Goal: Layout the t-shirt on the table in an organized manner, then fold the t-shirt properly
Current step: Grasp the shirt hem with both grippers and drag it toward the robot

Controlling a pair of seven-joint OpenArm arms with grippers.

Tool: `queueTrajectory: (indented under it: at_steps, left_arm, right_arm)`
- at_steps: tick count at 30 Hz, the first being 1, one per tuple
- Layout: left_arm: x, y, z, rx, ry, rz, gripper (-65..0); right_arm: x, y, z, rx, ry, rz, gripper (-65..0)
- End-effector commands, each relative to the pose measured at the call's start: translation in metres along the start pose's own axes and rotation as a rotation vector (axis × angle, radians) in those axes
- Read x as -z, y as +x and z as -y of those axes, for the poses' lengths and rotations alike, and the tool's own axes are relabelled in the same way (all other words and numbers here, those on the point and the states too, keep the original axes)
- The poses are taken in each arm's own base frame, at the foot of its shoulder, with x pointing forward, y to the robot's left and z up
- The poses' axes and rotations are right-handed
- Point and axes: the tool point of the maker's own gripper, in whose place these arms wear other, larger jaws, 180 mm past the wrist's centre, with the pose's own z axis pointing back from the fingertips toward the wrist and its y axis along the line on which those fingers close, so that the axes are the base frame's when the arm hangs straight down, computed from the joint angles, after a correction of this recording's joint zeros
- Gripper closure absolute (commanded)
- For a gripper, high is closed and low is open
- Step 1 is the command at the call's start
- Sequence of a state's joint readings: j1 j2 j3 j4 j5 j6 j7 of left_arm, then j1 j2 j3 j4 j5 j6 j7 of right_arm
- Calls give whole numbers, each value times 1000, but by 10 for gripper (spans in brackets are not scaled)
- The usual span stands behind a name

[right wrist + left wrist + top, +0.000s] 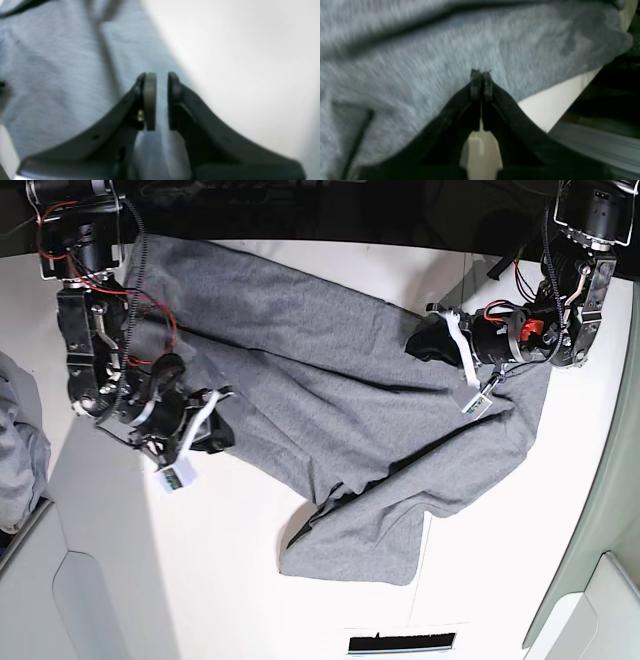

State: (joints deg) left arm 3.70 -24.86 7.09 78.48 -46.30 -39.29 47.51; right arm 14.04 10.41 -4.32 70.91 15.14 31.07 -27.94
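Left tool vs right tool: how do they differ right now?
Jaws: the left tool has its tips pressed together, while the right tool shows a narrow gap with grey cloth visible through it. Place: the left tool is over the t-shirt near the table edge; the right tool sits at the shirt's border with bare white tabletop beside it. Shared: both are dark, two-fingered and held above the table.

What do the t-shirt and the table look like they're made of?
The t-shirt: soft knit, likely cotton jersey, with a matte heather-grey fleck, and it drapes in limp folds. The table: a hard, smooth, matte white top, perhaps laminate, though the pictures can't confirm that.
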Motion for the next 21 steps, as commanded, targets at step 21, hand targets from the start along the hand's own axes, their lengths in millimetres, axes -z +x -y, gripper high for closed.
queueTrajectory:
  at_steps: [21]
  left_arm:
    - [-28, 21, -132, -96, 441, -53, -13]
  right_arm:
    - [-22, -71, 35, -81, -58, -234, 0]
